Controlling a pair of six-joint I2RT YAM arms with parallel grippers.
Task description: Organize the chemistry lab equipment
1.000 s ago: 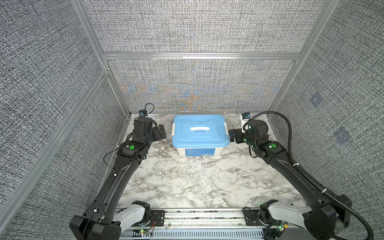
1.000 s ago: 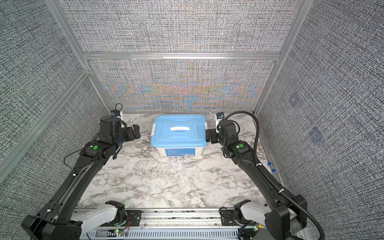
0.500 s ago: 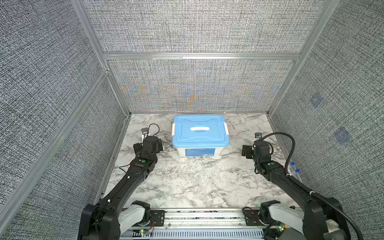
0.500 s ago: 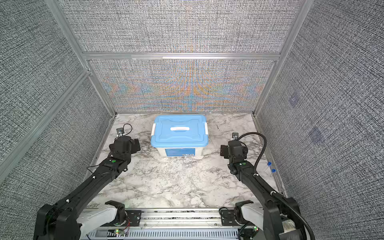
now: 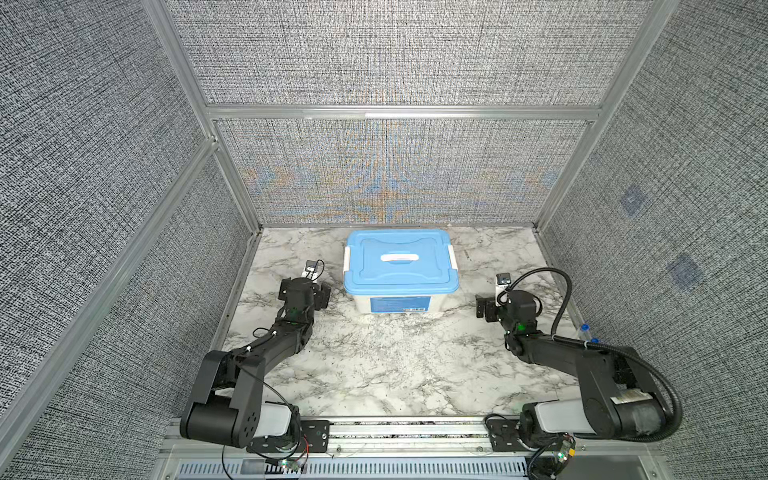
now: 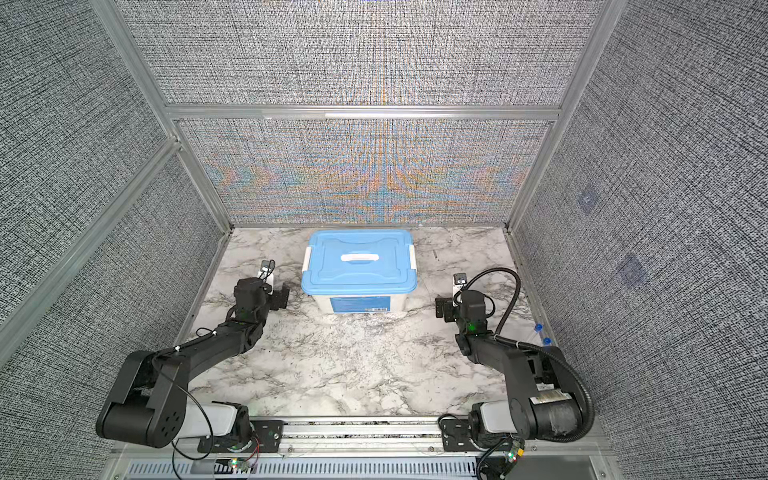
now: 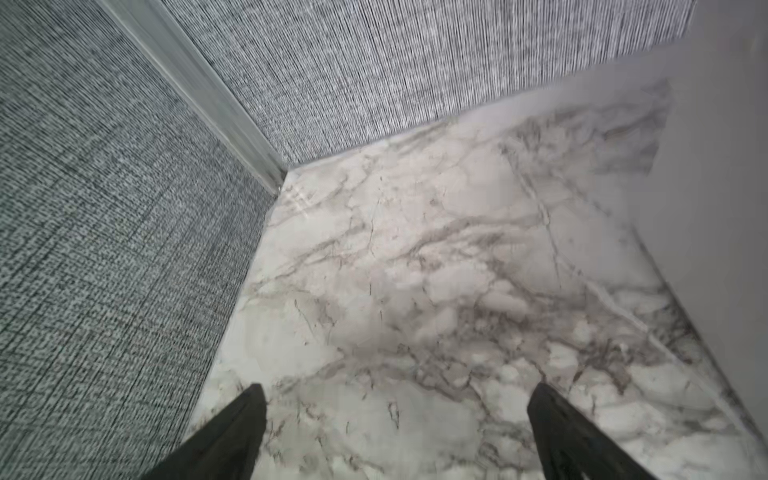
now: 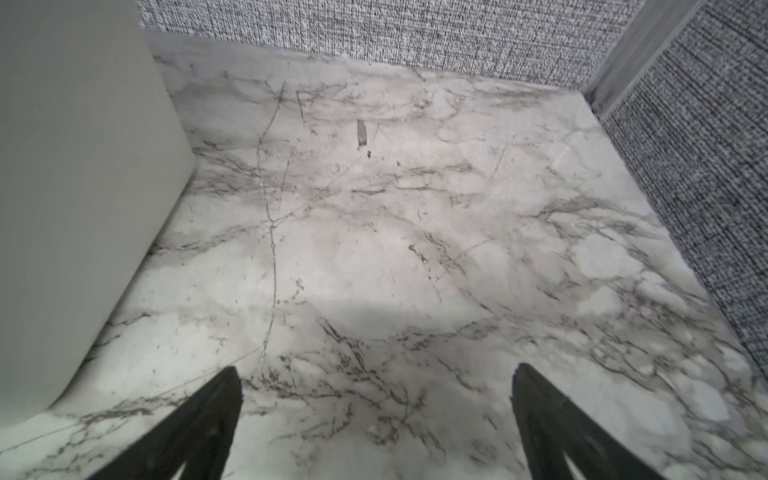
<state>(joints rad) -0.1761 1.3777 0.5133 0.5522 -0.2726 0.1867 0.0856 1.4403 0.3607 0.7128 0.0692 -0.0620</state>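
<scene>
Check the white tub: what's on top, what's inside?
A blue lid with a white handle sits on the white tub, covering it fully. The inside is hidden, so any contents cannot be seen.

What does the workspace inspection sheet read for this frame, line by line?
surface: marble table; white tub at back centre, blue lid on.
job's things: two blue-capped tubes at the right edge, partly hidden by the right arm; other pieces, nothing seen.
clutter: nothing seen.
grippers: left gripper open, empty; right gripper open, empty.
cables: black cable loops above the right wrist.
surroundings: grey woven wall panels, aluminium frame.
</scene>
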